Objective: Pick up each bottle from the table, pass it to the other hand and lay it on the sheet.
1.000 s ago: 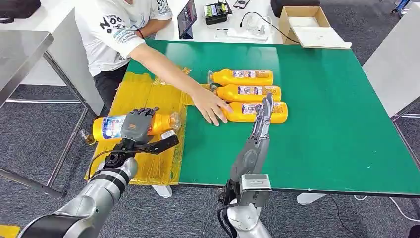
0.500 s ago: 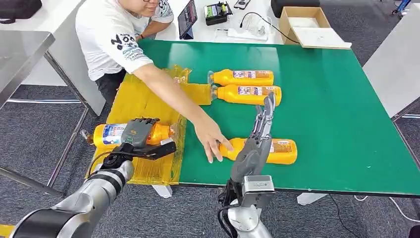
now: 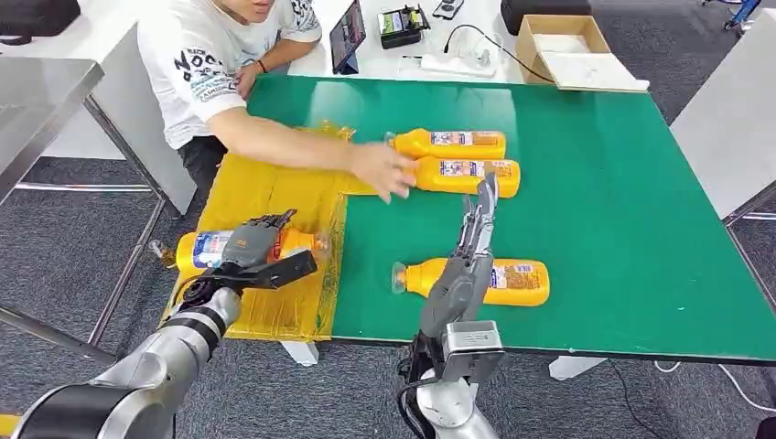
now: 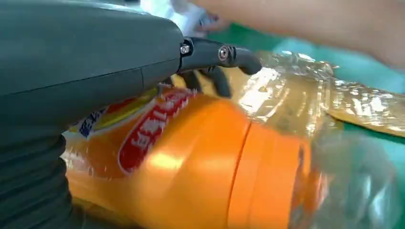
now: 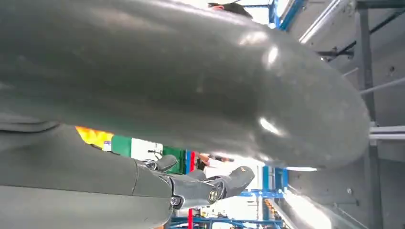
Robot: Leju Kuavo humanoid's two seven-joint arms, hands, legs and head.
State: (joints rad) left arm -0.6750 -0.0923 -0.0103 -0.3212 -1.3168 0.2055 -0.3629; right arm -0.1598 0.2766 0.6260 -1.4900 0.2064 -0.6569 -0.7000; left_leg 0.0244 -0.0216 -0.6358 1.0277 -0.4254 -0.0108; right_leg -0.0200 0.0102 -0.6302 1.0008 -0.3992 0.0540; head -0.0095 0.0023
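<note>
Two risks stand out. The left hand is open, its fingers nearly straight over a bottle lying across the yellow sheet at its 7 o'clock corner, base poking past the sheet's edge; leaving it there could, I judge, send it rolling off the table. The right hand stands upright with fingers straight, held together and holding nothing, above a second bottle lying at its 5 o'clock, apart from the fingertips. A person's hand reaches toward two more bottles at the right hand's 12 o'clock; any reach that way might strike the person's arm.
</note>
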